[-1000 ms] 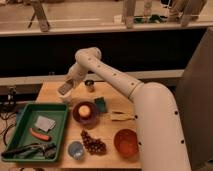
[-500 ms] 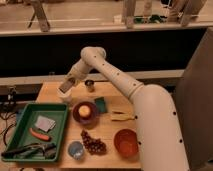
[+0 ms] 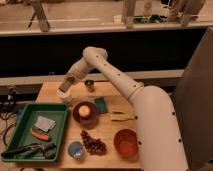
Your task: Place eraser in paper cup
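Robot arm (image 3: 120,82) reaching over wooden table (image 3: 107,134), gripper (image 3: 66,86) just above whitish paper cup (image 3: 64,97) at table's far left, beside green tray (image 3: 27,112), grip state cannot be told, eraser not discernible.

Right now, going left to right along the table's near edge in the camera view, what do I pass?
In order: green tray → blue cup → grapes → red bowl. The gripper sits farther back, left of the small metal cup.
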